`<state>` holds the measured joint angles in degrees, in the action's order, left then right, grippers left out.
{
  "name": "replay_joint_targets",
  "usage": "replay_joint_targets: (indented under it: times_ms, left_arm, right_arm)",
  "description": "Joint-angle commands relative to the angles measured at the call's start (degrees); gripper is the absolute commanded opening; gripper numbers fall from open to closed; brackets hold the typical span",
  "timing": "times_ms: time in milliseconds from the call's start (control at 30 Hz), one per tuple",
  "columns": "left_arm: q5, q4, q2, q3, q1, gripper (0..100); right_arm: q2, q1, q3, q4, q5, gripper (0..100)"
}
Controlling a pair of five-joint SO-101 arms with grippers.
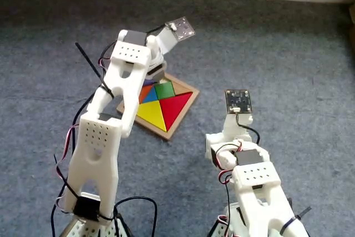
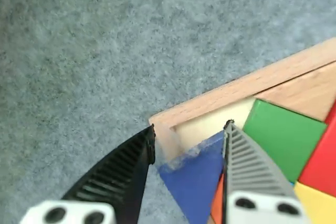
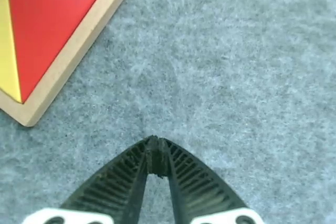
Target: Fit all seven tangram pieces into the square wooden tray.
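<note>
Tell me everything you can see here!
tray: 1, wooden, on carpet
red triangle: 1, red, in tray
yellow triangle: 1, yellow, in tray, beside red triangle
green square: 1, green, in tray
blue triangle: 1, blue, at tray's corner
orange piece: 1, orange, beside blue triangle
carpet: 1, grey, under everything
left gripper: 1, dark, open, either side of blue triangle
right gripper: 1, black, shut, over carpet beside tray
</note>
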<state>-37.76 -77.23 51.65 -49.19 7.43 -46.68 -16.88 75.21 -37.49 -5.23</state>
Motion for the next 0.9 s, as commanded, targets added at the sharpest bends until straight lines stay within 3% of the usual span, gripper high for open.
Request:
replay_joint_targets:
  times_ms: [0,200,433,867]
  left_arm:
    - [0.9,-5.1,-5.5,-5.5,-0.5,21]
    - [0.9,-11.8,-5.8,-11.2,-4.4,21]
    - [0.9,-12.2,-5.6,-11.8,-9.6,21]
    - [0.8,-11.9,5.7,-16.1,-7.4,21]
  right_arm:
    - [-1.4,0.7,-0.7,1.2,0.5,0.9]
    - [-1.4,0.7,-0.7,1.2,0.5,0.9]
    - [-1.4,0.7,-0.7,1.2,0.5,0.9]
    - [-1.4,0.7,-0.6,1.2,0.5,0.9]
